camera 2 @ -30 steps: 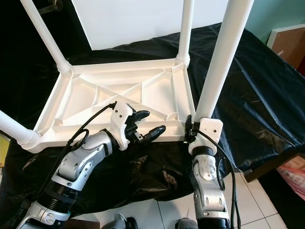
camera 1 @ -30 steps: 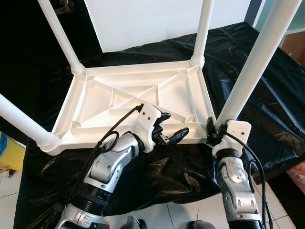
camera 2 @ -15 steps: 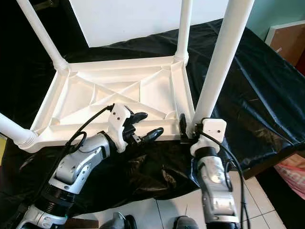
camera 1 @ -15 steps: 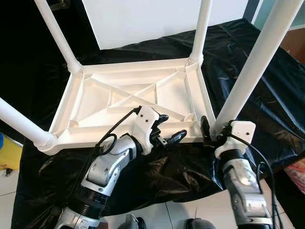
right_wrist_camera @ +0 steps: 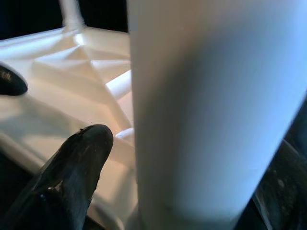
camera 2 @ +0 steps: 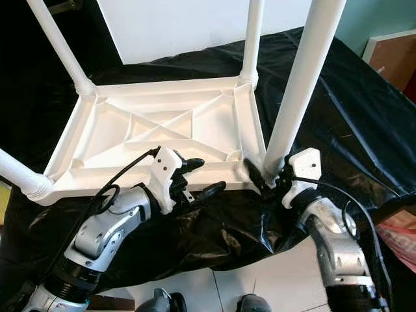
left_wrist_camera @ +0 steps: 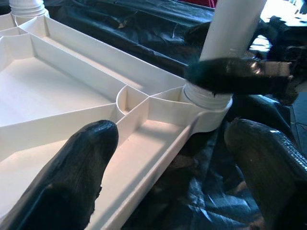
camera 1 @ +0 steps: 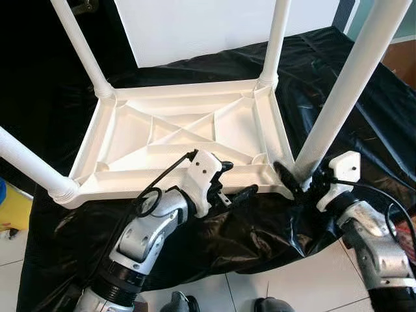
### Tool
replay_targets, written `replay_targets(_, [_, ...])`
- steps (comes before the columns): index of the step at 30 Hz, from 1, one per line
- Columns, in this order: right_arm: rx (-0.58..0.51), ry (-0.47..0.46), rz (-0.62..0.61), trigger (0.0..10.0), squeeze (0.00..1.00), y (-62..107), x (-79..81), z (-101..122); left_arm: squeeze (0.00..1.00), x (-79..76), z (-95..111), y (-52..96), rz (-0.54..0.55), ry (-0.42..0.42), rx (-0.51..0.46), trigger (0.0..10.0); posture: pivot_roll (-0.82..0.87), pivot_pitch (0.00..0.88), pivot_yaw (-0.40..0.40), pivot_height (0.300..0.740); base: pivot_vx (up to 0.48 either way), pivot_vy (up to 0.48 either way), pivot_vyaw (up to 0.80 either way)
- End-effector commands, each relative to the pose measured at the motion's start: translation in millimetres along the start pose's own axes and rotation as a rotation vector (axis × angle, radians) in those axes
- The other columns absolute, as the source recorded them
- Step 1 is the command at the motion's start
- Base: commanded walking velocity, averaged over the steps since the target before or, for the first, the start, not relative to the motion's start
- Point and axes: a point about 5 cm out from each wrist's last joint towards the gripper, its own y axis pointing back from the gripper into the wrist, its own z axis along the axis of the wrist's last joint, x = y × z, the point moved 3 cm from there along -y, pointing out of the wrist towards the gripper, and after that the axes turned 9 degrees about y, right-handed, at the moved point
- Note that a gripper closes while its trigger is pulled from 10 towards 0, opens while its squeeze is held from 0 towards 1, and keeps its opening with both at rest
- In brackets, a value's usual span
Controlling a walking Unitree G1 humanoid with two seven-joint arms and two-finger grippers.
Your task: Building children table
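Children's table (camera 1: 188,130), white moulded plastic, lying upside down on a black, glossy, creased plastic sheet (camera 1: 364,123) that is draped over a raised surface; the underside faces up as a shallow rectangular tray with raised rims, diagonal stiffening ribs and a round socket at each corner. Four smooth cylindrical white legs stand up out of the sockets: far left leg (camera 1: 81,49), far right leg (camera 1: 275,40), near left leg (camera 1: 29,166) slanting outward past the sheet's edge, and near right leg (camera 1: 348,91), the thickest in view. Left gripper (camera 1: 229,181), silver arm with white wrist housing and two rounded black fingers, sits at the near rim of the tabletop; its fingers are spread apart, one above the rim channel and one outside it, holding nothing. Right gripper (camera 1: 300,181) is at the base of the near right leg, one black finger on each side of the tube just above its socket; from the right wrist view the fingers (right_wrist_camera: 72,167) flank the leg closely, but firm contact cannot be told. White wall panel (camera 1: 208,26) stands behind the table. Pale tiled floor (camera 1: 260,292) shows below the sheet's near edge, with open room between the two arms.
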Motion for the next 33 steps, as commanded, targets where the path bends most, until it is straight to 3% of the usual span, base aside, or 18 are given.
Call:
replay_targets(1, [0.017, -0.01, 0.095, 10.0, 0.0, -1.8, 0.5, -1.1, 0.0, -7.4, -2.7, 2.1, -0.077, -0.003, 0.03, 10.0, -0.11, 0.124, 0.078, 0.74, 0.0, 0.0, 0.0])
replay_targets(12, [0.091, 0.017, 0.304, 10.0, 0.0, 5.5, -15.3, -1.2, 0.0, -8.8, -3.6, 4.8, -0.082, -0.002, 0.048, 10.0, -0.09, 0.123, 0.096, 0.74, 0.0, 0.0, 0.0])
replay_targets(21, [0.144, 0.056, 0.354, 10.0, 0.0, 8.0, -23.1, -8.6, 0.0, -8.7, -4.3, 6.5, -0.093, -0.005, 0.065, 10.0, -0.09, 0.118, 0.11, 0.74, 0.0, 0.0, 0.0])
replay_targets(24, [0.145, 0.058, 0.376, 10.0, 0.0, 5.0, -18.8, -11.0, 0.0, -9.1, -4.8, 6.3, -0.098, -0.006, 0.071, 10.0, -0.09, 0.118, 0.113, 0.74, 0.0, 0.0, 0.0])
replay_targets(25, [0.146, 0.053, 0.39, 6.5, 0.0, 3.6, -15.5, -12.6, 0.0, -9.2, -4.8, 6.2, -0.099, -0.006, 0.074, 10.0, -0.09, 0.118, 0.115, 0.74, 0.0, 0.0, 0.0])
replay_targets(27, [0.146, 0.053, 0.39, 6.5, 0.0, 3.6, -15.5, -12.6, 0.0, -9.2, -4.8, 6.2, -0.099, -0.006, 0.074, 10.0, -0.09, 0.118, 0.115, 0.74, 0.0, 0.0, 0.0])
replay_targets(28, [0.146, 0.052, 0.398, 1.4, 0.0, 2.3, -12.7, -14.6, 0.0, -9.2, -4.6, 6.0, -0.1, -0.005, 0.075, 10.0, -0.08, 0.119, 0.115, 0.74, 0.0, 0.0, 0.0])
replay_targets(29, [0.151, 0.055, 0.402, 0.0, 0.0, 1.4, -10.6, -17.1, 0.0, -9.3, -4.4, 6.2, -0.101, -0.004, 0.075, 10.0, -0.08, 0.122, 0.116, 0.74, 0.0, 0.0, 0.0])
replay_targets(33, [0.153, 0.063, 0.4, 0.0, 0.0, 0.9, -9.3, -18.7, 0.0, -9.2, -4.5, 6.6, -0.101, -0.003, 0.076, 10.0, -0.08, 0.123, 0.116, 0.74, 0.0, 0.0, 0.0])
